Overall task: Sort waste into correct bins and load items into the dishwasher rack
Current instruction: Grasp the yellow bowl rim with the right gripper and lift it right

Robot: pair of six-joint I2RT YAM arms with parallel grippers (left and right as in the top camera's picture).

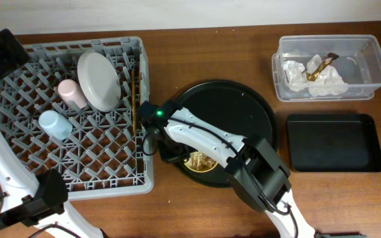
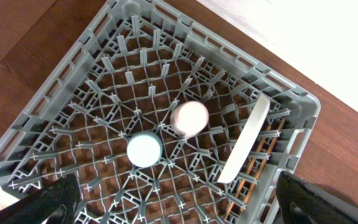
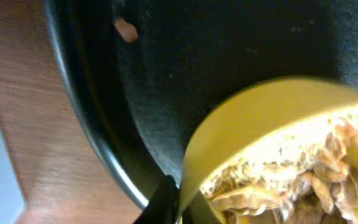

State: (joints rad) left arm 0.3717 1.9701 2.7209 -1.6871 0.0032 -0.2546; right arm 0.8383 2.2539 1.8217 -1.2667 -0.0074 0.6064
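My right gripper (image 1: 176, 156) (image 3: 179, 202) is shut on the rim of the yellow bowl (image 1: 202, 166) (image 3: 229, 130), which holds beige food scraps (image 3: 291, 168) and sits on the round black tray (image 1: 243, 106). The grey rack (image 1: 111, 180) (image 2: 55, 93) holds the plate (image 1: 98, 80) (image 2: 244, 140), pink cup (image 1: 71, 94) (image 2: 190, 117), blue cup (image 1: 53, 123) (image 2: 144, 149) and chopsticks (image 1: 135, 99) (image 2: 260, 162). My left gripper (image 1: 2, 49) (image 2: 179, 211) is open and empty above the rack. The clear tub (image 1: 369, 49) holds the tissue (image 1: 296, 73) and wrapper (image 1: 321, 66).
The shallow black rectangular tray (image 1: 333, 142) lies at the right, below the tub. One loose crumb (image 3: 125, 29) lies on the round tray. The rack's right wall stands close to the round tray's left edge.
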